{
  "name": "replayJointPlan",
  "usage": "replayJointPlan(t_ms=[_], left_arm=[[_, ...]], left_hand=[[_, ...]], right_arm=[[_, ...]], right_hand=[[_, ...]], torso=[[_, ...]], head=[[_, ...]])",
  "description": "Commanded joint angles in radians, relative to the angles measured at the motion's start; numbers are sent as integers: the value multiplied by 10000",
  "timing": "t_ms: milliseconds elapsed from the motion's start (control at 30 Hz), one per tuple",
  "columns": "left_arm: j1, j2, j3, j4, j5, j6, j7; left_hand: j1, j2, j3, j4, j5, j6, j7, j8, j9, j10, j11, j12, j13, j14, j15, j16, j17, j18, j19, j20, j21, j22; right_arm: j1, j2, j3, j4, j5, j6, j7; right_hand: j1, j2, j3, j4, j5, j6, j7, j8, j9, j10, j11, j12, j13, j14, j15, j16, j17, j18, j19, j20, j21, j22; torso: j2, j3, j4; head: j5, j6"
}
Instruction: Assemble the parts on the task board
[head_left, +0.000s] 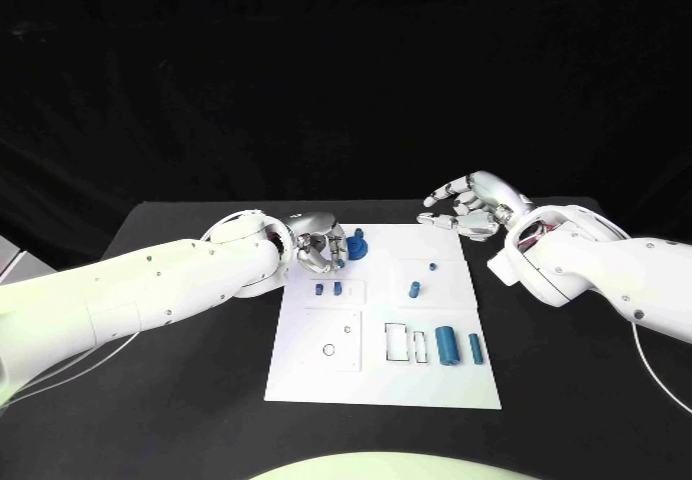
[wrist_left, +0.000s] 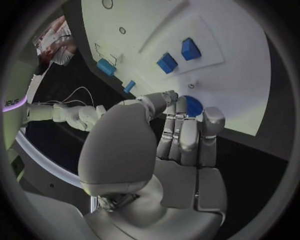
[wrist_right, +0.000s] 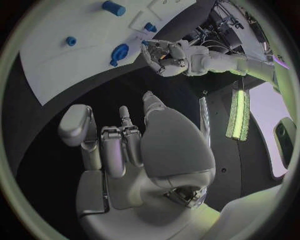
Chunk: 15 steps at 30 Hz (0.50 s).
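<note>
From the head view, the white task board (head_left: 384, 320) lies mid-table with most blue parts loose: two cylinders (head_left: 459, 346) near its right edge, two small pieces (head_left: 327, 289) on a raised plate, so assembly looks barely begun. The left hand (head_left: 317, 245) holds a small blue piece beside a round blue disc (head_left: 356, 244) at the far corner. In the left wrist view, its fingers (wrist_left: 181, 132) lie pressed together, tips at the disc (wrist_left: 194, 106). In the right wrist view, the right hand (wrist_right: 119, 145) hangs off the board, fingers loosely curled, holding nothing.
</note>
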Motion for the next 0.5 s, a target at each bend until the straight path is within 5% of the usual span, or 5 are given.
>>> replayJointPlan(t_ms=[33,500], left_arm=[[10,-126,29,134,357,226,-210],[7,-274,56,12,379,549,-447]], left_hand=[[-117,-6,-30,-23,35,73,-13,-45,255,90,15,-81,-11,77,6,35,-16,-113,46,-9,15,-9],[-227,-16,-45,4,32,104,-29,-68,279,129,7,-156,-9,64,3,26,-62,-110,40,-10,-9,-26]], right_arm=[[-4,-17,2,20,-53,62,44],[-4,-25,2,5,-61,60,37]], right_hand=[[-2,123,-34,5,64,-46,-8,-4,11,245,54,-30,1834,727,11,-53,1324,49,-25,15,-43,6],[-2,123,-34,5,64,-46,-8,-4,11,245,54,-30,1834,727,11,-53,1324,49,-25,15,-43,6]], torso=[[17,-9,-8],[27,-21,-22]], head=[[2,6],[35,-7]])
